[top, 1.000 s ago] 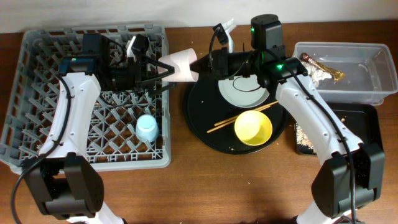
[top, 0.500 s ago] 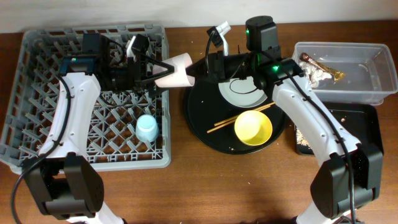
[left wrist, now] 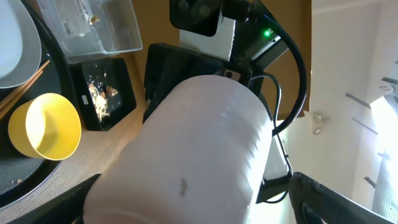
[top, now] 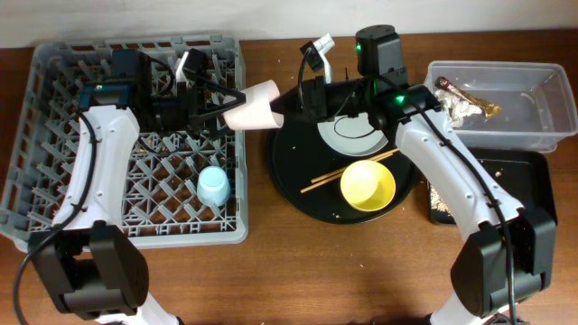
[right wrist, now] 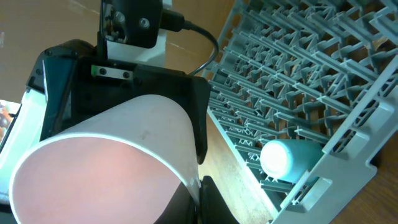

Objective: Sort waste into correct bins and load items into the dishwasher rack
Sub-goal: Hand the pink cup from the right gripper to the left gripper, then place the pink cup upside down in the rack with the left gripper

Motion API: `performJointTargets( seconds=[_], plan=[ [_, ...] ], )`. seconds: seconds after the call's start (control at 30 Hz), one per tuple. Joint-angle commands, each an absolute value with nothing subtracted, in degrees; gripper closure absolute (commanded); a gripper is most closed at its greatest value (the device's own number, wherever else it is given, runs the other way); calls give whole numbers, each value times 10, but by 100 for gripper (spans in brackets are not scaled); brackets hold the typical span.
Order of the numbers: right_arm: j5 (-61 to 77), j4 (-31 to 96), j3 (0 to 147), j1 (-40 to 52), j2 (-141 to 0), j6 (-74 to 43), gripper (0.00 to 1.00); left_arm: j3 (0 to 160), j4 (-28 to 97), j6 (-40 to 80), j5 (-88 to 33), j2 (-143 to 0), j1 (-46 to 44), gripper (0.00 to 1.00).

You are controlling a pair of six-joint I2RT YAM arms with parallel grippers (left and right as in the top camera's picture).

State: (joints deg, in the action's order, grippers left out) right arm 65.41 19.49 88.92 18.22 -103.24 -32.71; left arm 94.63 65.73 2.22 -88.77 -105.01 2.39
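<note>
The small pink cup (top: 256, 105) lies on its side in the air between the dishwasher rack (top: 27, 135) and the round black tray (top: 289, 176). My right gripper (top: 291, 101) is shut on its rim, as the right wrist view (right wrist: 198, 193) shows on the cup (right wrist: 106, 174). My left gripper (top: 226, 106) is open around the cup's base; in the left wrist view (left wrist: 196, 190) the cup (left wrist: 199, 149) fills the space, with a gap at the right finger. The light-blue cup (top: 213, 186) stands upside down in the rack. The grey plate (top: 348, 131), yellow bowl (top: 368, 186) and chopsticks (top: 348, 170) lie on the round tray.
The clear tub (top: 542, 117) at the far right holds a foil wrapper (top: 470, 95) and tissue. The flat black tray (top: 533, 181) in front of it holds beige scraps (top: 440, 199). The rack's near edge shows in the right wrist view (right wrist: 311, 74).
The pink cup has moved a little left and down, toward the rack's edge, held by the right gripper. The left gripper's open fingers now reach around its base.
</note>
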Motion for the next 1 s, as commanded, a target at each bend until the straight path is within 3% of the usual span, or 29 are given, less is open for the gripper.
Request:
performJointTargets(
  seconds=[0.0, 0.43, 0.6, 0.77, 0.83, 0.87, 0.9, 0.97],
  plan=[
    [638, 190, 890, 187, -1035, -317, 96, 943, 667, 17, -902, -1051, 26, 16],
    [636, 171, 890, 187, -1035, -320, 96, 943, 667, 17, -902, -1051, 3, 14],
    [653, 174, 890, 187, -1035, -319, 96, 943, 666, 17, -902, -1051, 2, 42],
    [665, 185, 890, 187, -1035, -312, 95, 943, 661, 16, -901, -1051, 3, 48],
    [667, 196, 890, 187, -1035, -302, 85, 943, 650, 17, -900, -1051, 3, 51],
    [666, 208, 890, 187, -1035, -291, 67, 943, 640, 17, -900, -1051, 6, 53],
    [666, 215, 890, 184, -1035, -287, 57, 943, 634, 17, -899, -1051, 10, 53],
    [664, 226, 890, 175, -1035, -281, 48, 943, 634, 17, -871, -1051, 25, 53]
  ],
)
